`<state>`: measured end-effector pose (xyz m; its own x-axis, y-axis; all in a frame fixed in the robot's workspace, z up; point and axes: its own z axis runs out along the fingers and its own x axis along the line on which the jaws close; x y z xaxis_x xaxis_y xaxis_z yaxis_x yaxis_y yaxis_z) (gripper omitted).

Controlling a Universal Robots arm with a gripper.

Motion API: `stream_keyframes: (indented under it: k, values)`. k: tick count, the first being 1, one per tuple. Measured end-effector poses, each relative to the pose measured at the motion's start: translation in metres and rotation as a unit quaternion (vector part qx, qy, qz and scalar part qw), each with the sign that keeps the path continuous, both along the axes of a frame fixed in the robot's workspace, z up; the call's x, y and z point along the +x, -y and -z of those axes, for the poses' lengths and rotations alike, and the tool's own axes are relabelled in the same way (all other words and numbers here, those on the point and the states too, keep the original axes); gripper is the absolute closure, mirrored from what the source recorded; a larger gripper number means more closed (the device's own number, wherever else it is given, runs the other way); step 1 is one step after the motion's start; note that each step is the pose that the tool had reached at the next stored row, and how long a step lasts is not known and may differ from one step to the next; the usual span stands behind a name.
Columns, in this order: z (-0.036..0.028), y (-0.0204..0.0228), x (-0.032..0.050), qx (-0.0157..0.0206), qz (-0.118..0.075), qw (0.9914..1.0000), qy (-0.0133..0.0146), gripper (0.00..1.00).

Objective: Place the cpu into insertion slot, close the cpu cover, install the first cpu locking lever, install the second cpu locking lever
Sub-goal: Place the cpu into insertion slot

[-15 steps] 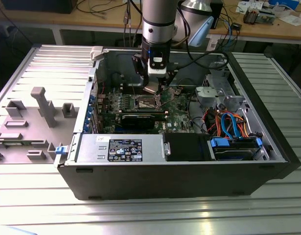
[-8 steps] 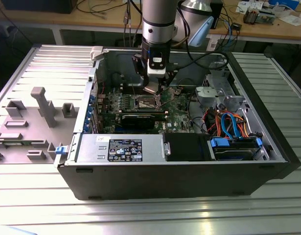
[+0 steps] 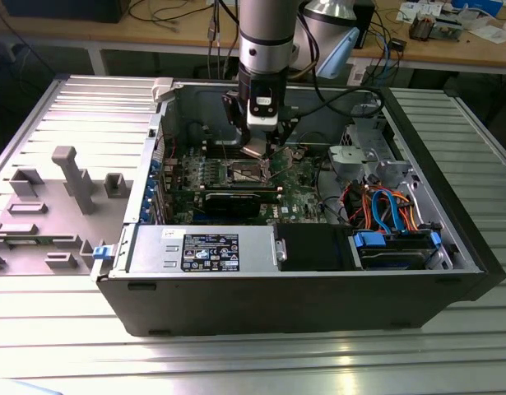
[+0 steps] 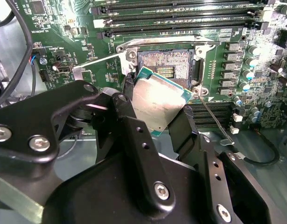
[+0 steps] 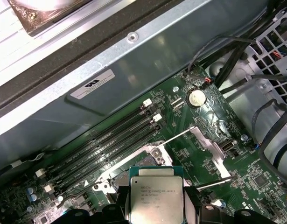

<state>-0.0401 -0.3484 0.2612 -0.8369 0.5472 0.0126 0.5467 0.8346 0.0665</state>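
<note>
Gripper [image 4: 157,111] clamps the tilted cpu [image 5: 156,198] over the insertion slot [image 4: 169,63] (uncovered), locking lever [image 4: 213,117] just beside

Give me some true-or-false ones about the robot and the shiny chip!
1. The tool grips the cpu. True.
2. The cpu lies in the slot. False: it is held tilted above the open, empty slot.
3. The board is red. False: it is green.
4. The cpu's top is silver-grey. True.
</note>
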Motion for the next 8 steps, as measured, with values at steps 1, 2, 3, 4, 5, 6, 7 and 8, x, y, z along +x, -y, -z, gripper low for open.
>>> stream_keyframes:
  k: [1,2,3,4,5,6,7,8]
  values:
    - [0.0001,0.0,0.0,0.0,0.001,1.0,0.0,0.45]
    - [0.0001,0.0,0.0,-0.0001,0.001,1.0,0.0,0.45]
    - [0.0003,0.0,0.0,-0.0001,0.003,1.0,0.0,0.45]
    - [0.0004,0.0,0.0,-0.0001,0.004,0.99999,0.0,0.45]
    - [0.0005,0.0,0.0,-0.0002,0.005,0.99999,0.0,0.45]
    - [0.0006,0.0,0.0,-0.0002,0.006,0.99998,0.0,0.45]
    - [0.0007,0.0,0.0,-0.0003,0.007,0.99998,0.0,0.45]
    - [0.0008,0.0,0.0,-0.0003,0.008,0.99997,0.0,0.45]
